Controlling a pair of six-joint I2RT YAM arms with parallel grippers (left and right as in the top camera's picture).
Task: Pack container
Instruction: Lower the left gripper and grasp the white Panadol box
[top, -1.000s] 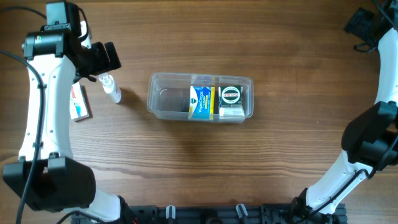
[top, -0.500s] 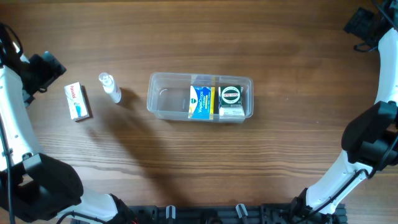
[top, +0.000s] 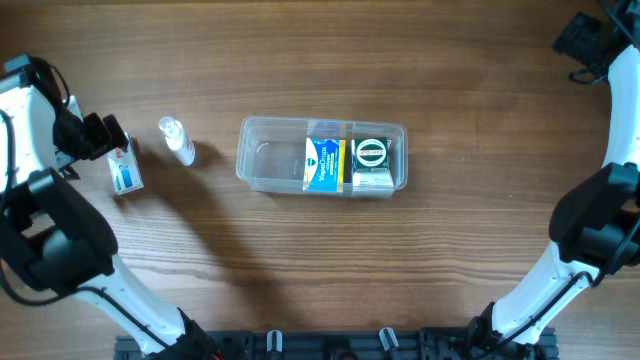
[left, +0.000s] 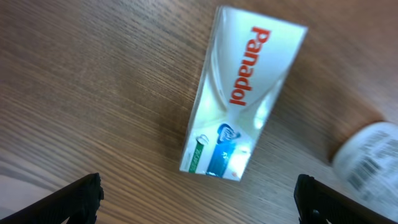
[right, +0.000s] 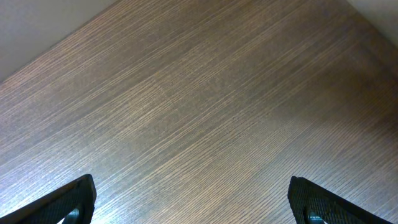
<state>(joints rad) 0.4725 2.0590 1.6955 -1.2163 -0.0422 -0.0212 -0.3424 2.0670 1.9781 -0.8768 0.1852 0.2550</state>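
**Panadol box (top: 125, 168) waits by the left gripper (top: 108, 138)**

Overhead: container (top: 265, 158) mid-table; box near the left edge, beside the left gripper, the nearer one.
Left wrist: jaws wide, box ahead, long axis pointing away, slightly slanted.
Right wrist: right gripper (right: 193, 199) wide over bare table (right: 199, 93).

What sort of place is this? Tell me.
Probably a robot test bench: bare wooden table, white robot arms at both sides, a clear container partly packed with small boxes.
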